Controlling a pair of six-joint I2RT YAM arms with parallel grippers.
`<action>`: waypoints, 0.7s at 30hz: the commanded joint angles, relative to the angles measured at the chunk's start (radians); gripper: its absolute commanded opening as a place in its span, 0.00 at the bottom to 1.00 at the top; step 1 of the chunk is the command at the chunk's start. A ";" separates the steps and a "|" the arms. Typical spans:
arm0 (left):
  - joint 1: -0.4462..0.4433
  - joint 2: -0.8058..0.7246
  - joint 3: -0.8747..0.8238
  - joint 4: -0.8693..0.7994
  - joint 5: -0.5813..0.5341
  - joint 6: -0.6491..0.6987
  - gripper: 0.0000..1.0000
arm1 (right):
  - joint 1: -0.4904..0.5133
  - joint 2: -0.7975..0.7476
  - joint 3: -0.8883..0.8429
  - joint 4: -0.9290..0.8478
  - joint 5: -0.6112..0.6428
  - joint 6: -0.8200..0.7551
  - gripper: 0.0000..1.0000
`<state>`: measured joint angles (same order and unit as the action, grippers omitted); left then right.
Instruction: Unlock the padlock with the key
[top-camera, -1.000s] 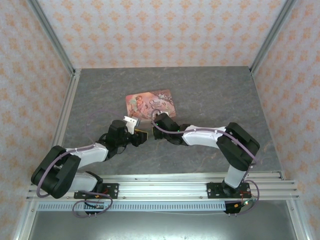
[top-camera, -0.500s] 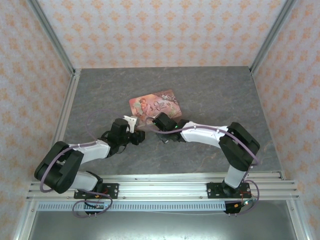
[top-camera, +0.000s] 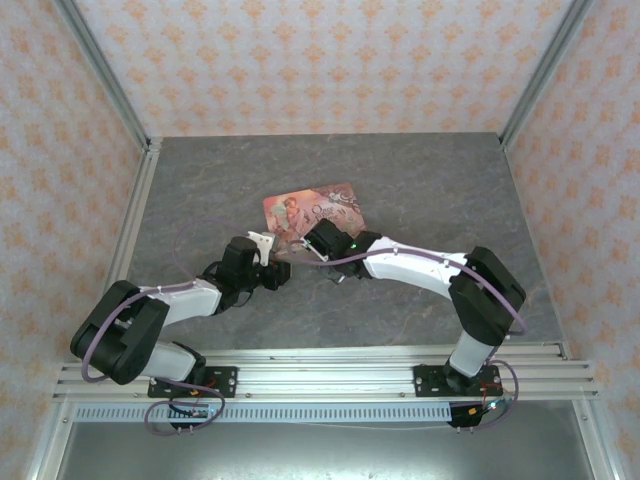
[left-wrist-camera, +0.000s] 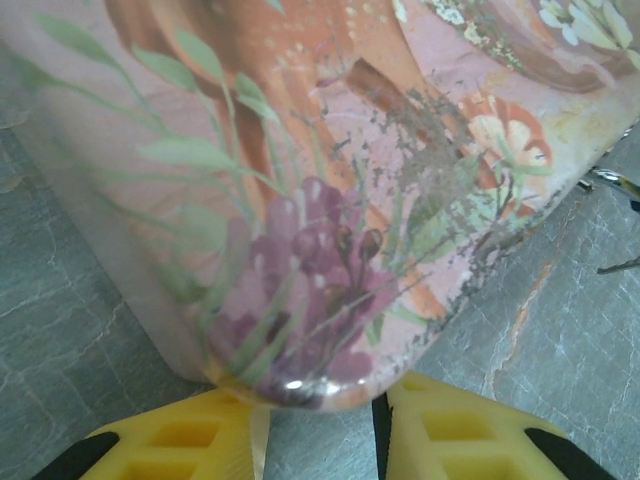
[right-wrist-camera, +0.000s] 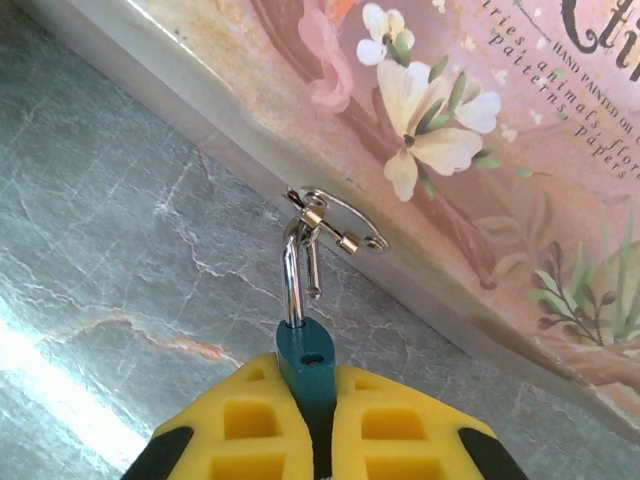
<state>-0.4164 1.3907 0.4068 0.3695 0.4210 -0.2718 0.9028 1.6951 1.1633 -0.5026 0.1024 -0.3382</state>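
The teal-blue padlock (right-wrist-camera: 308, 362) is clamped between the yellow fingers of my right gripper (right-wrist-camera: 312, 380). Its silvery shackle (right-wrist-camera: 292, 275) stands open: the short leg hangs free and the hole in the body is empty. The shackle is still hooked through the wire hasp (right-wrist-camera: 340, 222) on the pink tin's side (right-wrist-camera: 470, 150). My left gripper (left-wrist-camera: 320, 405) is open, with the tin's rounded corner (left-wrist-camera: 300, 360) right at its fingertips. From above, both grippers (top-camera: 280, 268) (top-camera: 310, 240) meet at the tin's near edge (top-camera: 310, 208). The key is out of view.
Grey stone-patterned tabletop (top-camera: 200, 190) lies around the tin, boxed in by patterned walls with aluminium posts (top-camera: 135, 200). The arm bases stand on a rail (top-camera: 320, 375) at the near edge.
The tin has slid slightly to the right. The right gripper has followed it, the left one has barely moved.
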 joint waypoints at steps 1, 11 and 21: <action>0.009 -0.004 0.012 0.001 -0.017 0.003 0.33 | 0.005 -0.015 0.053 -0.059 0.064 -0.053 0.00; 0.008 -0.006 0.013 -0.020 -0.018 0.019 0.32 | 0.012 0.006 0.074 -0.055 0.075 -0.135 0.00; 0.008 -0.024 0.013 -0.048 -0.031 0.016 0.32 | 0.092 0.086 0.085 -0.003 0.202 -0.279 0.00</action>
<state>-0.4164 1.3903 0.4068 0.3485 0.4103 -0.2676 0.9813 1.7741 1.2274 -0.5426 0.2245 -0.5491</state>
